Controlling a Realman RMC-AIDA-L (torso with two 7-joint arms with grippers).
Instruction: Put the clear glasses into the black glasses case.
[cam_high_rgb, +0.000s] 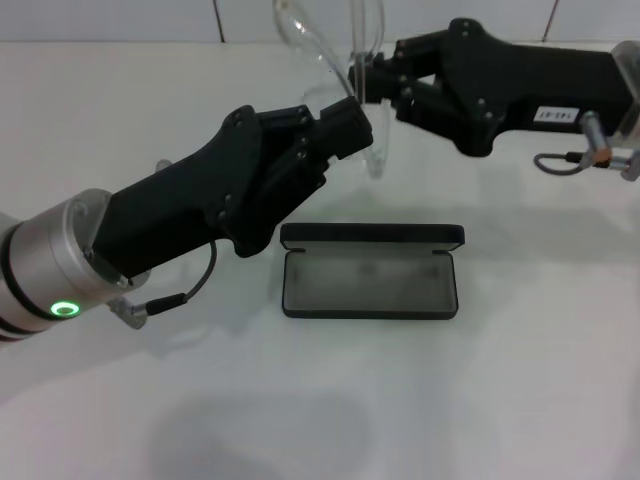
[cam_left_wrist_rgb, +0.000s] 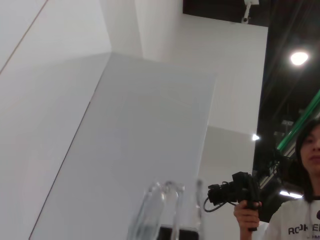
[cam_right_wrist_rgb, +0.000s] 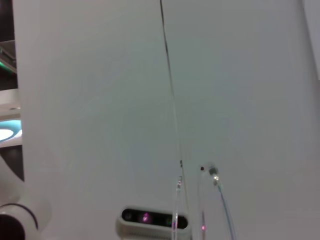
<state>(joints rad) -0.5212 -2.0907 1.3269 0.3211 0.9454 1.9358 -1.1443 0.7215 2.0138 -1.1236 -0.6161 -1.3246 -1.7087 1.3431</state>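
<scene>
Both grippers meet upper centre of frame, above table. Right gripper (cam_high_rgb: 360, 78) pinches clear glasses (cam_high_rgb: 330, 45); left gripper (cam_high_rgb: 355, 125) clamped beneath on them. Black glasses case (cam_high_rgb: 370, 270) lies open mid-frame, unfilled. Lowering, placing remain.

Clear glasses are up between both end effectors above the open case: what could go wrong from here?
Both the left end effector and right end effector grip the clear glasses, so opposing pulls might bend the thin frame. Releasing here could drop them behind the black glasses case.

Bright, even light; soft shadows
</scene>
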